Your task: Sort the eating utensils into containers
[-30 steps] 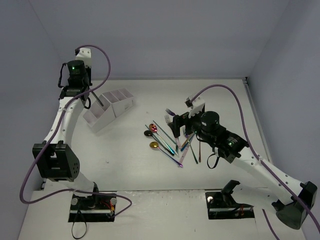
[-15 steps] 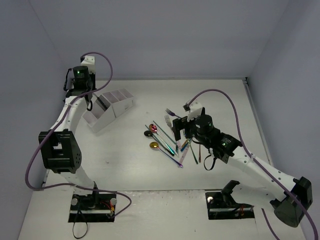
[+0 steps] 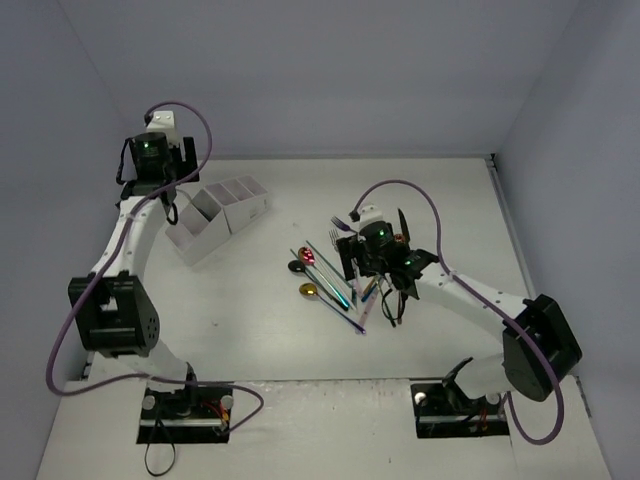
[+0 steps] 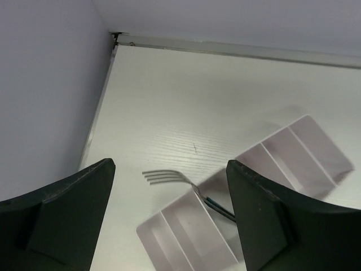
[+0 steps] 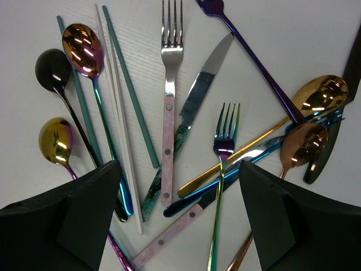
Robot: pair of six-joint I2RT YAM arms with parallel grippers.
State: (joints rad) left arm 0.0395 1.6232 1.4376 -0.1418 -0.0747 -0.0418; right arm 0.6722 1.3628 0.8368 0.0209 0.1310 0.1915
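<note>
Moved: left gripper (image 4: 169, 165) has let go, fingers spread wide. The fork (image 4: 169, 178) lies below between them in the caddy (image 4: 316, 152), tines overhanging its rim. Right gripper (image 5: 179, 166), spread and empty, has swung over the loose utensils (image 5: 197, 101). Bare table (image 4: 197, 101) all around.

No text, label or number is readable anywhere.

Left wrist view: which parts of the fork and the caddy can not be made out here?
- fork: the end of its handle, hidden behind one of the left fingers.
- caddy: its near end, cut off by the bottom edge and covered by the same finger, so the compartments cannot be counted.
</note>
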